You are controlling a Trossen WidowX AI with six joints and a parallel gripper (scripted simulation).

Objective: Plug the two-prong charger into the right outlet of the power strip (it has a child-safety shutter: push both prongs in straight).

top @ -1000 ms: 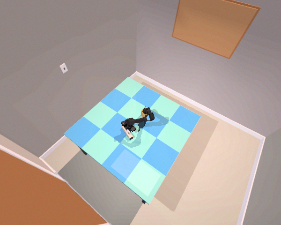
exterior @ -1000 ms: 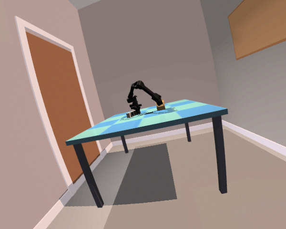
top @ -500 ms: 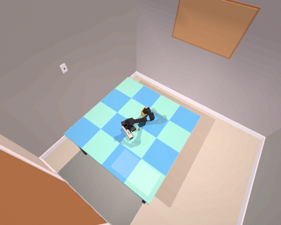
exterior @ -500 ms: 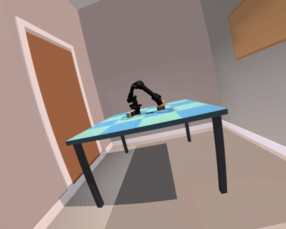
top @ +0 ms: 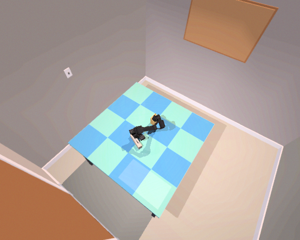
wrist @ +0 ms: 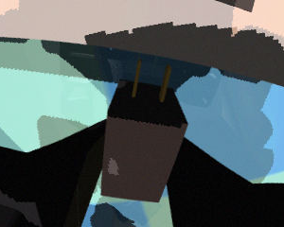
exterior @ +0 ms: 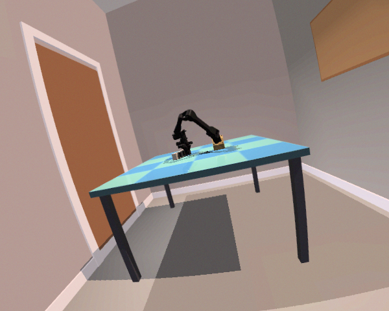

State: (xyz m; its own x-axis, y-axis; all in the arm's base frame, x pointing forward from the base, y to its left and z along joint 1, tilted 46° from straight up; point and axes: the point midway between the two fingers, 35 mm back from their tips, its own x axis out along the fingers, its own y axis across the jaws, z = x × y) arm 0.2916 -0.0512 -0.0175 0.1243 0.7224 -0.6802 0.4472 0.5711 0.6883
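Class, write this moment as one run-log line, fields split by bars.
gripper: shut on charger | prongs: both bare, pointing toward power strip | plug-in: not done

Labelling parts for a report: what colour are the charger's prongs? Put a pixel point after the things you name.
The prongs [wrist: 165, 84] are a dark brownish gold, clearest in the wrist view.

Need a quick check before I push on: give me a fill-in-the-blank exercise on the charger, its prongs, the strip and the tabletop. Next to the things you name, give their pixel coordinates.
The charger [wrist: 141, 158] is held between the gripper's ____.
In the wrist view, its ____ metal prongs [wrist: 136, 79] [wrist: 165, 84] are exposed, outside the outlet.
The power strip [top: 137, 143] [exterior: 175, 155] rests on the ____.
The tabletop [top: 170, 160] [exterior: 221, 161] has a checkered pattern of green and ____.

Missing words: fingers; two; tabletop; blue
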